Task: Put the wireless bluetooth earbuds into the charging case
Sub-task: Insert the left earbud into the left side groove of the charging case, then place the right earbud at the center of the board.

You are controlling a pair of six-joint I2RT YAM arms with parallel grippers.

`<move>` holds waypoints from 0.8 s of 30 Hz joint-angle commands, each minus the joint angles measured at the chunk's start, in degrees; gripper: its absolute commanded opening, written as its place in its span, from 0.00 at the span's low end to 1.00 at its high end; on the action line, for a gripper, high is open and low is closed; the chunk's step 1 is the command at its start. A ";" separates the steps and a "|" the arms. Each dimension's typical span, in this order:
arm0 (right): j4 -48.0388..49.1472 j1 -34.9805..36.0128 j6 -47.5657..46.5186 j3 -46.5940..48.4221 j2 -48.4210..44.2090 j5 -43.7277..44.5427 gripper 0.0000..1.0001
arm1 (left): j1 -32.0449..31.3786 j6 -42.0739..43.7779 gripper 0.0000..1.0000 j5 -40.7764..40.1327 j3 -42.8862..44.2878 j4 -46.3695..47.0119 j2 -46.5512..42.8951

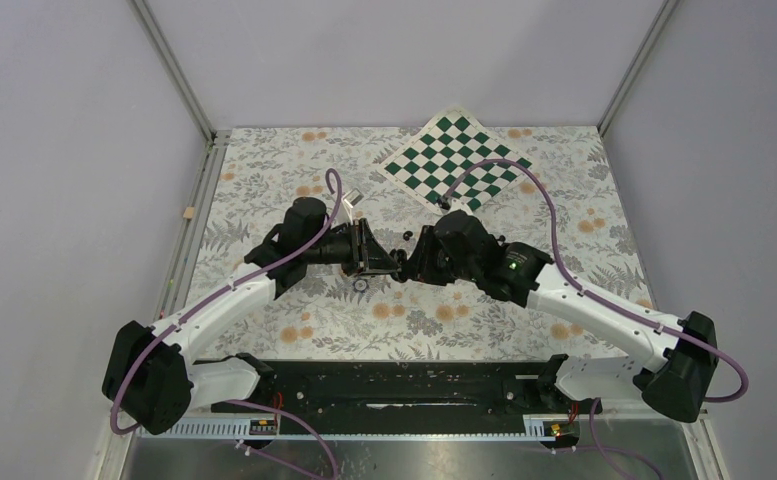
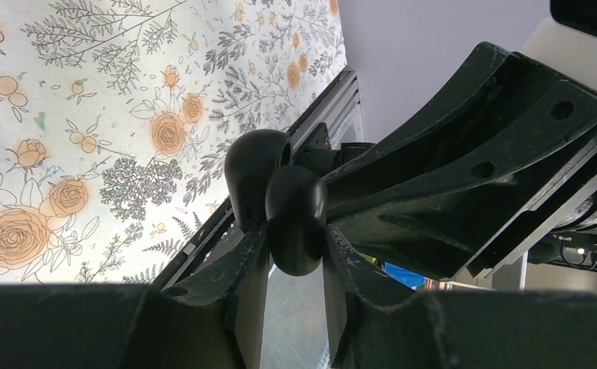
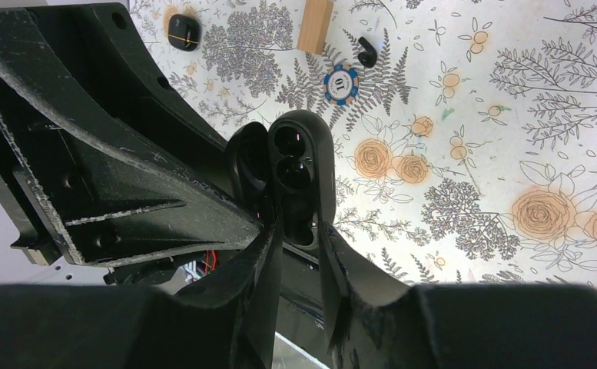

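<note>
In the top view two arms meet at frame centre, the left end effector [image 1: 384, 260] and right end effector [image 1: 416, 264] tip to tip above the desk [image 1: 464, 330]. What sits between them is too small to tell. One poker chip [image 1: 361, 285] lies just below them, and one green-and-white chequered mat [image 1: 456, 160] lies at upper right. A floral cloth covers the desk; pale grey walls and metal posts enclose it.

In the left wrist view one charging case [image 2: 295, 207], lid open, sits at centre, clamped between the narrowly set fingers of the left end effector [image 2: 295, 234].

In the right wrist view the case [image 3: 299, 169] shows its wells; whether buds fill them I cannot tell. The right end effector [image 3: 296, 231] has its fingers a little apart, flanking the case's lower end; I cannot tell whether they press on it. Along the top edge lie one earbud [image 3: 366, 52], one tan block [image 3: 314, 27] and one black rounded item with an orange mark [image 3: 184, 31].
</note>
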 commanded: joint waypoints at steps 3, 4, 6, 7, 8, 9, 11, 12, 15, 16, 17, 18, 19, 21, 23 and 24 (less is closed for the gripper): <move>-4.02 0.54 -2.08 -0.66 -4.82 5.40 0.37 | -0.20 5.07 0.00 -0.94 0.97 -1.54 0.60; -4.43 0.53 -2.46 -1.12 -5.91 6.28 0.46 | -0.17 5.88 0.00 -0.67 1.23 -2.20 1.08; -5.61 0.46 -2.66 -1.61 -8.24 8.18 0.57 | -0.20 6.85 0.00 0.08 1.53 -3.04 2.25; -6.02 0.45 -2.77 -1.68 -9.12 8.84 0.58 | -0.20 7.01 0.00 0.44 1.53 -3.07 2.66; -6.52 0.38 -2.96 -1.61 -9.80 9.47 0.59 | -0.24 7.11 0.00 0.73 1.53 -3.07 3.18; -7.19 0.32 -3.15 -1.54 -10.22 10.30 0.59 | -0.20 7.16 0.00 0.82 1.59 -3.07 3.49; -8.40 -0.06 -3.53 -1.64 -10.57 11.66 0.58 | -0.17 7.43 0.00 0.91 1.84 -3.45 3.85; -8.97 -0.54 -3.58 -1.84 -10.48 12.07 0.57 | -0.07 7.95 0.00 0.60 2.20 -4.36 3.87; -9.46 -2.72 -3.36 -2.99 -8.98 11.75 0.52 | 1.26 10.80 0.00 -1.01 3.25 -9.34 3.29; -9.31 -3.66 -3.19 -3.12 -7.28 11.32 0.51 | 2.21 11.79 0.00 -1.69 3.15 -10.65 2.92; -9.02 -4.44 -3.18 -2.82 -5.64 11.15 0.50 | 3.58 12.75 0.00 -2.14 2.93 -12.13 2.74; -8.79 -4.89 -3.42 -2.07 -3.60 11.43 0.50 | 5.03 13.68 0.00 -2.20 2.67 -13.44 2.62; -8.50 -4.99 -4.01 -0.94 -1.55 12.18 0.49 | 6.76 14.43 0.00 -1.75 2.34 -14.65 2.52; -7.54 -5.06 -6.23 2.73 4.02 13.49 0.49 | 10.77 15.54 0.00 -0.81 1.24 -16.19 1.83; -7.80 -5.21 -8.47 7.12 10.60 14.12 0.51 | 13.16 16.31 0.00 -0.63 0.76 -17.58 0.35; -8.47 -5.45 -9.60 10.03 14.19 13.79 0.52 | 13.91 16.64 0.00 -0.77 0.80 -18.44 -0.51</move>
